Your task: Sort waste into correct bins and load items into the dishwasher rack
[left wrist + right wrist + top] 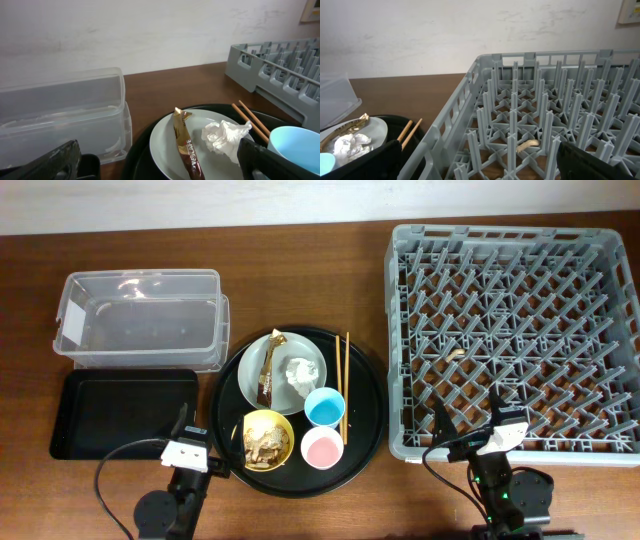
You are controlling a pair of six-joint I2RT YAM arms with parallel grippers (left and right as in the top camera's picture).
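Left gripper (159, 150), jaws wide, faces a crinkled brown-gold wrapper (186, 147) lettered white.

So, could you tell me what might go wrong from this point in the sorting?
1. The wrapper and tissue lie on the plate; racking the plate first would likely carry waste into the dishwasher rack.
2. The yellow bowl holds food scraps and sits close to the pink cup; tipping it carelessly could scatter crumbs there.
3. The thin chopsticks lie right beside the blue cup; a pinch at them may knock it.
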